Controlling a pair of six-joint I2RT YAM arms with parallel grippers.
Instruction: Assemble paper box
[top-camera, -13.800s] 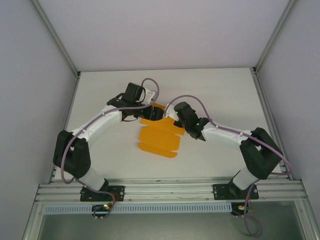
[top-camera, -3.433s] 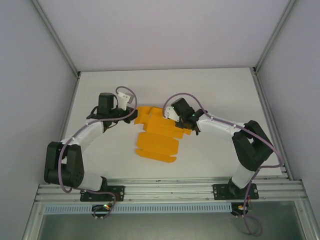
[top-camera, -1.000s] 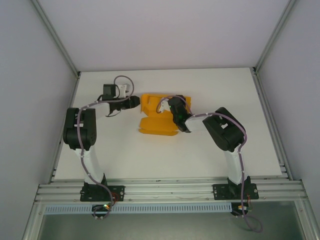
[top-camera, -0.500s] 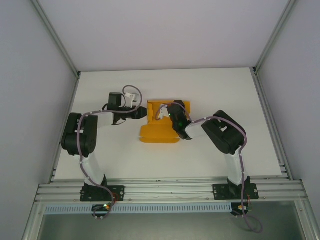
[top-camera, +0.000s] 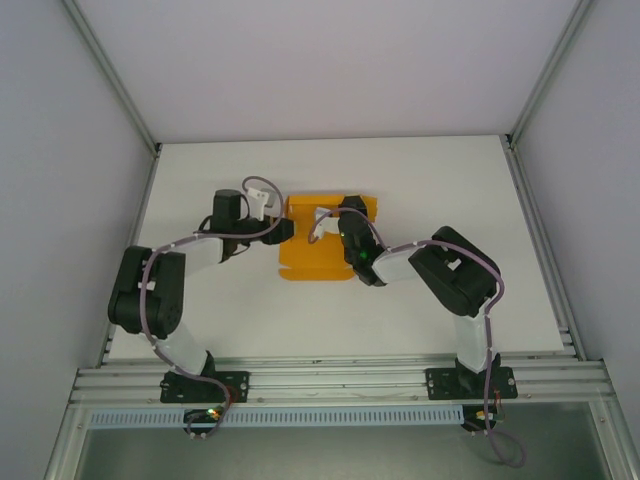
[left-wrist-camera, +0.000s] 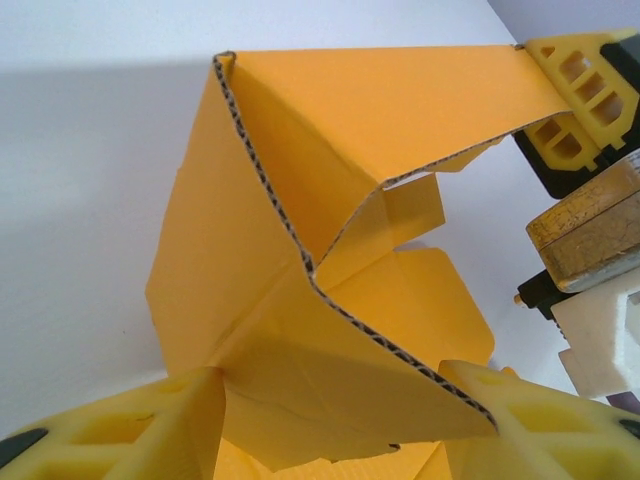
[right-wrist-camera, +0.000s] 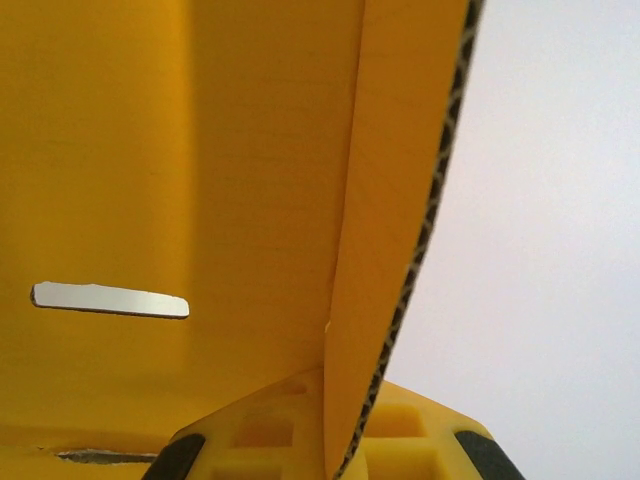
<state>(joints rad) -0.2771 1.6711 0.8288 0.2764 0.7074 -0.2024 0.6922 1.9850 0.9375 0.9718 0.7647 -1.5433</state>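
Table: white surface carrying the work ahead of both arms.
Paper box: orange card lying between the two grippers. Part of it is raised at their tips, and one panel lies flat on their near side.
Left gripper: fingers apart with a folded wall between them touching both; whether they press on it cannot be told.
Right gripper: closed on the edge of an upright wall.
Slot: beside the wall the right gripper holds, with nothing tucked in.
Progress: judged roughly midway. Walls are standing; closing the flat panel and tucking the flaps remain.
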